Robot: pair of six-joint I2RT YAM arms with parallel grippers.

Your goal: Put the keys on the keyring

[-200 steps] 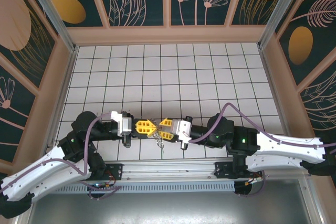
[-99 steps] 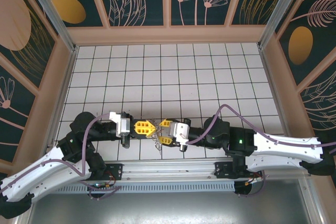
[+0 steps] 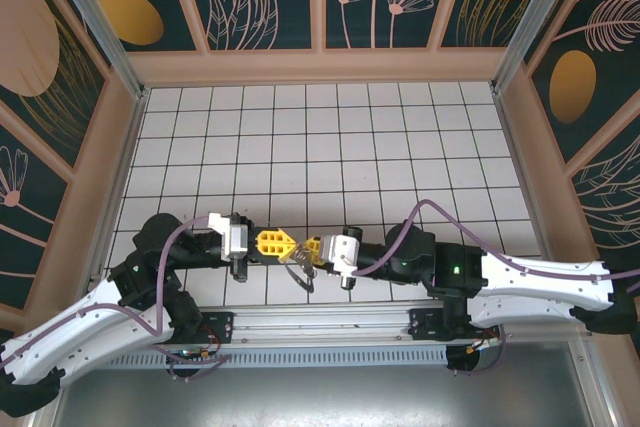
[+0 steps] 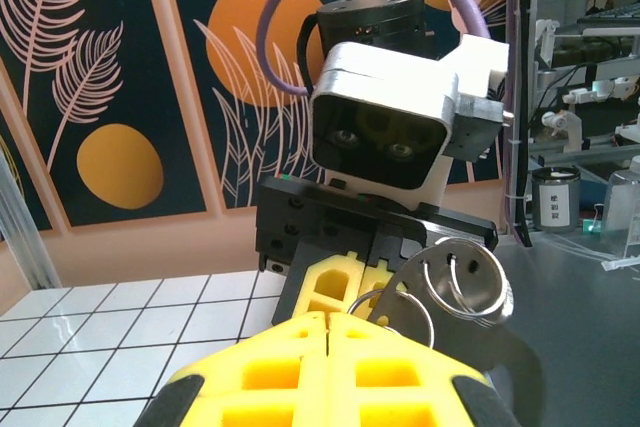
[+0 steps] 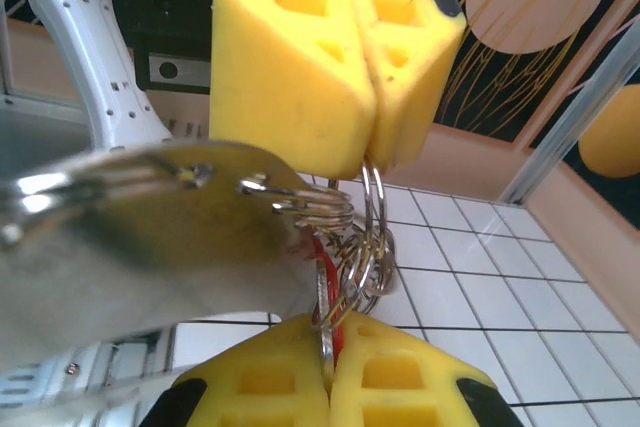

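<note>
Two grippers meet tip to tip at the keyring (image 5: 372,247). The left gripper (image 3: 292,244) pinches its rings. The right gripper (image 3: 311,247), directly opposite, is clamped on the red-headed key (image 5: 320,257) beside those rings.

Stock held, counted:
- Arms, mine: two, the left arm (image 3: 90,317) and the right arm (image 3: 540,282).
- Grippers: two, the left gripper (image 3: 293,244) and the right gripper (image 3: 308,247).
- Yellow fingers (image 5: 290,57): four, two on each gripper.
- Purple cables (image 3: 425,203): two, one along each arm.
- Key (image 5: 318,252), red-headed: one.
- Keyring (image 5: 368,237): one cluster. Its split rings overlap; I count at least three and cannot tell beyond that.
- Flat metal tag (image 5: 150,237): one.
</note>
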